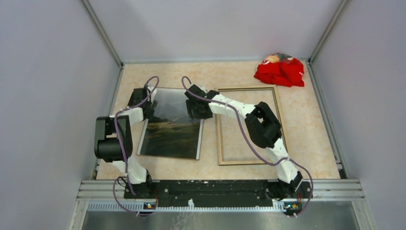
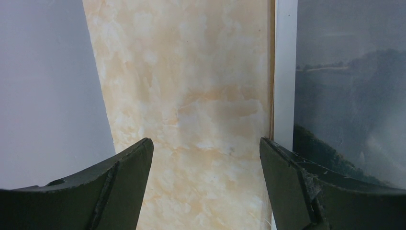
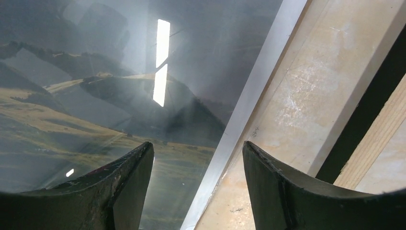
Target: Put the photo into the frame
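Left of the frame [image 1: 219,143], just beside its left rail: the photo [image 1: 172,132] lies flat on the table [image 1: 306,134], picture side up, wholly outside the frame.

Frame: lies tan-wood side up. Its opening holds nothing, and the table top shows through it. It is the only receptacle in view.

Progress: insertion not begun. Neither arm has lifted the photo. What remains, as I judge it: grip the print, carry it over to the frame, seat it inside the rails.

Left gripper [image 2: 206,148]: at the photo edge farthest from the frame, toward the far end. Jaws spread wide, one finger over the white border, the other over bare table. Nothing between them.

Right gripper [image 3: 198,151]: at the photo edge nearest the frame. Jaws well apart, straddling the white border, and they do not appear to clamp it. Holds nothing.

Red cloth [image 1: 280,72]: beyond the frame's far right corner, bunched up, apart from the frame.
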Tool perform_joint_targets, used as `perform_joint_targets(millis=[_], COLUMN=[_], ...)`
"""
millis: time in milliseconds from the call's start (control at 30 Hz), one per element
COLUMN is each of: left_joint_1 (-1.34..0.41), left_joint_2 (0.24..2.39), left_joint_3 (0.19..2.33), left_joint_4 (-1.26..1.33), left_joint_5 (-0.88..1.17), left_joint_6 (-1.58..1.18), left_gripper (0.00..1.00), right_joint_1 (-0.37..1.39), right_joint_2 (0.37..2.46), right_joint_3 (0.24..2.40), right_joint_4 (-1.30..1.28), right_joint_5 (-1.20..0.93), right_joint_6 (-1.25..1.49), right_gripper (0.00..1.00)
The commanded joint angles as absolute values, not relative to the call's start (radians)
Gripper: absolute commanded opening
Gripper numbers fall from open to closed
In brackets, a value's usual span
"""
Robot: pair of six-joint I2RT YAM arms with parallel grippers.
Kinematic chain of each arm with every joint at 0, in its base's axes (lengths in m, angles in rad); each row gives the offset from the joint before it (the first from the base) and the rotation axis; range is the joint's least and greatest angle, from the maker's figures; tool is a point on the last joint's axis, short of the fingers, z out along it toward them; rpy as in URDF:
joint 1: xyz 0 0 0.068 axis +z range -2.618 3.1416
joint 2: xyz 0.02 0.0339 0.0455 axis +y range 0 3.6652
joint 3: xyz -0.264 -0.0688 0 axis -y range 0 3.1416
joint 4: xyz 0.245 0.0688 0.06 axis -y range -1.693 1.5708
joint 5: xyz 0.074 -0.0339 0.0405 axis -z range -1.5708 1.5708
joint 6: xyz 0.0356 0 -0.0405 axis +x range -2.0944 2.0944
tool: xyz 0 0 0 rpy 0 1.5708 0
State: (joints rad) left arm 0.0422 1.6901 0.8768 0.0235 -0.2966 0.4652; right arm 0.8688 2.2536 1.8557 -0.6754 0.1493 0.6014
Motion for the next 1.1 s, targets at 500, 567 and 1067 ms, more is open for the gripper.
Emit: perform_joint_targets(millis=[500,567,1067], left_joint_1=[0.021,0.021,0.055], left_joint_2=[1.695,1.696,1.711], left_joint_3=[0.874,0.88,0.962], left_joint_4=[-0.059,-0.067,-0.183], left_joint_5=[-0.201,-0.192,-0.115], left_joint_6=[0.427,0.425,0.379], left_gripper=[0.89,0.89,0.9], right_joint_1=[0.834,0.818,0.745], right_joint_2=[1.943,1.922,1.941], right_joint_3=[1.648,1.592,1.389], right_joint_4=[-0.287,-0.206,0.144], right_joint_5=[-0.127,-0.181,-0.354], right_joint_6=[0.757,0.805,1.047], right_gripper=[0.67,0.67,0.53])
